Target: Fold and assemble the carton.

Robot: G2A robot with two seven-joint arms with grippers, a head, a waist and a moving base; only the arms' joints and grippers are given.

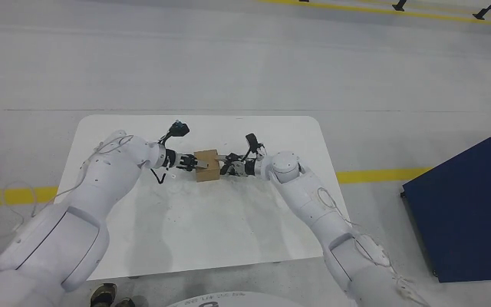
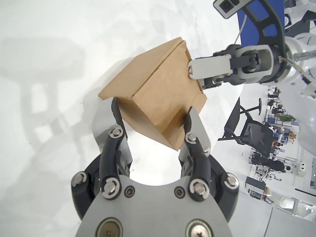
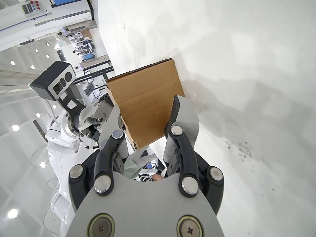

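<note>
The small brown cardboard carton sits between both arms over the far middle of the white rectangular table; whether it rests on the surface I cannot tell. The left gripper pinches one corner, a finger pressed on either side, and the right gripper clamps the opposite panel's edge. With a seam showing along one face, flap-closing seems in hand; next likely needs one side holding firm while the other presses flush. Table edges lie well apart, leaving open room
</note>
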